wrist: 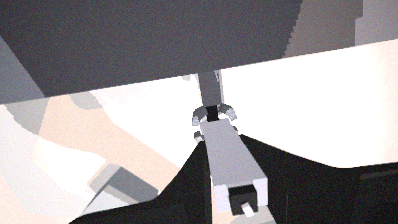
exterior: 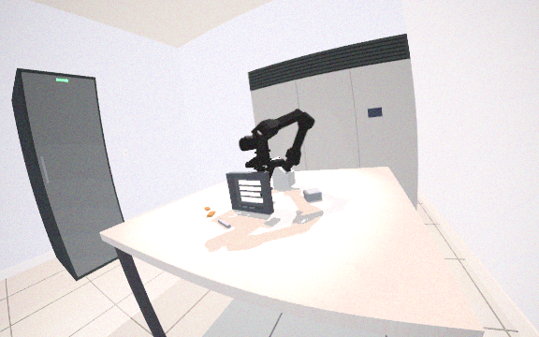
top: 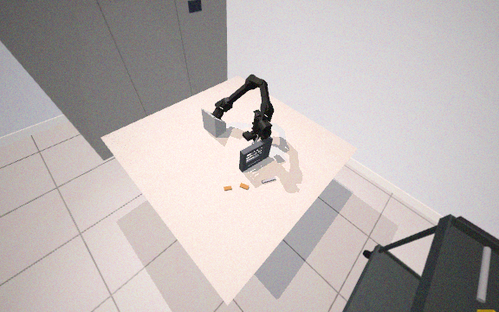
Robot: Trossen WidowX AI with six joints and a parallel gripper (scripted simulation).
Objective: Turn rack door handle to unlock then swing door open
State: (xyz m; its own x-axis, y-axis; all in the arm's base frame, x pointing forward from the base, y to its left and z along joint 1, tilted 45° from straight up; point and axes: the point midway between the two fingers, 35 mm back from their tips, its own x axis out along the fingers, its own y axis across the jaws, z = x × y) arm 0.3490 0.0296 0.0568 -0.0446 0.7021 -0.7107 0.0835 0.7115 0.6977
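The small dark rack (top: 243, 161) (exterior: 235, 193) stands upright on the table; its slotted side faces the exterior view. In the wrist view a dark panel (wrist: 150, 40) of it fills the top; I cannot tell door from frame there, and no opening shows. A short stem (wrist: 210, 89) joins it to the pale grey handle (wrist: 232, 155), which stands roughly upright on the arm's side. My gripper (top: 255, 139) (exterior: 269, 170) (wrist: 221, 143) is shut on the handle, one black finger on each side. In the top and exterior views the arm and rack mostly hide the handle.
A pale grey upright box (top: 213, 124) (exterior: 284, 180) stands by the arm's base. A grey block (exterior: 313, 195) (wrist: 131, 184) lies on the arm's side of the rack. Two orange pieces (top: 228, 188) (exterior: 211, 213) and a thin grey bar (top: 268, 180) (exterior: 224, 224) lie on the slotted side.
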